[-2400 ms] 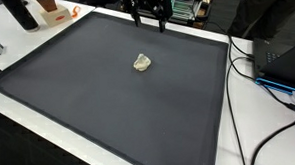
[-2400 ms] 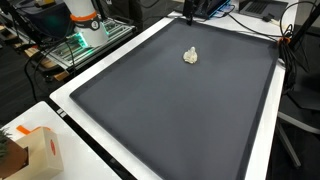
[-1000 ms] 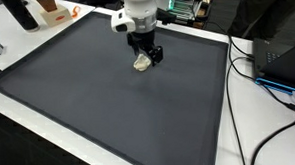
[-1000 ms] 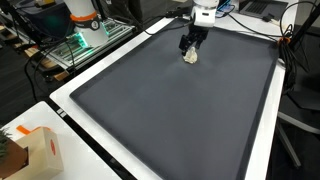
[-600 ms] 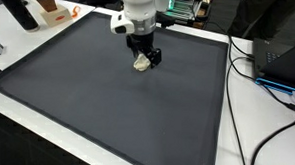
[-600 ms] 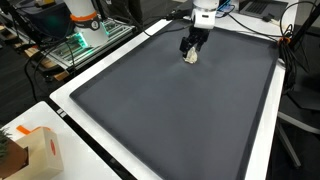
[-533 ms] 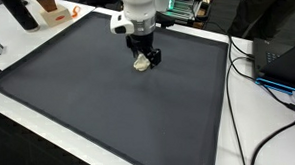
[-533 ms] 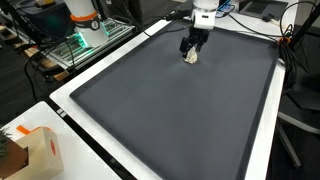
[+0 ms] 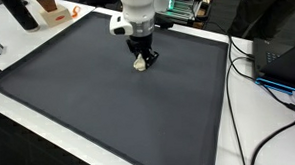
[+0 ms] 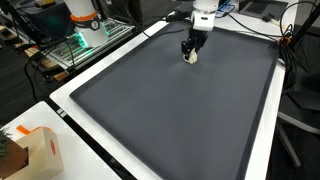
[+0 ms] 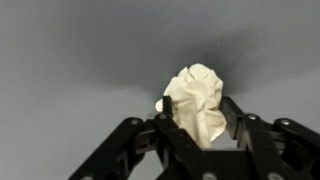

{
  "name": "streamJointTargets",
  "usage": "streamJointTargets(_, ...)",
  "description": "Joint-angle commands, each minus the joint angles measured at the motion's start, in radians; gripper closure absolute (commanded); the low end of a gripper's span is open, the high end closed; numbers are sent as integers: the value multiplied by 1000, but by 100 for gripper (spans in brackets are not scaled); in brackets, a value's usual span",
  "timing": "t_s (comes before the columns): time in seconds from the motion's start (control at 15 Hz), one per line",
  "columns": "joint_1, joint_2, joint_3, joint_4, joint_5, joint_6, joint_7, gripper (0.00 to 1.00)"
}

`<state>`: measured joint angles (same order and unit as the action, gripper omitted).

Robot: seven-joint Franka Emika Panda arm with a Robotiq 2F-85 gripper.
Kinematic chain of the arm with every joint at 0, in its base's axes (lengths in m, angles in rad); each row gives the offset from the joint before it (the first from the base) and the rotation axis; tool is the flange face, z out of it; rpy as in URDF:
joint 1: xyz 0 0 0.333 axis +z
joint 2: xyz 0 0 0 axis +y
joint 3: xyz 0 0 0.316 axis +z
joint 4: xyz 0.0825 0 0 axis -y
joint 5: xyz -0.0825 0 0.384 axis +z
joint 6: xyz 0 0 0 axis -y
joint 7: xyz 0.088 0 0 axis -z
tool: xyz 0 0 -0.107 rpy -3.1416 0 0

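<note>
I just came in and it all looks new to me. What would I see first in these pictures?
First, the pale crumpled wad, big in the middle of the wrist view, with the black jaws pressed against it on both sides. Next, the white robot arm reaching down to it, toward the far end of a wide dark mat that fills both exterior views.

Two cameras stand off the table, high up and far back, looking down on the whole dark mat (image 9: 98,105). They look from different corners, yet in both exterior views the paper ball (image 10: 191,57) shows near the far edge. The wrist camera rides on the arm, very close, peering past the gripper (image 11: 196,106) at that same ball.
</note>
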<state>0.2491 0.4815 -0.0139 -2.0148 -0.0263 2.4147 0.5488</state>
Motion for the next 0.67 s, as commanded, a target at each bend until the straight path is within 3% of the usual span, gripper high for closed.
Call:
streamJointTargets(0.0,19,14,-18,5,-29,19,32,79)
streamJointTargets(0.2,18,13,-18,10,-31,16,31,99)
streamJointTargets(0.6,35,13,-31,20,-66,9,72,96)
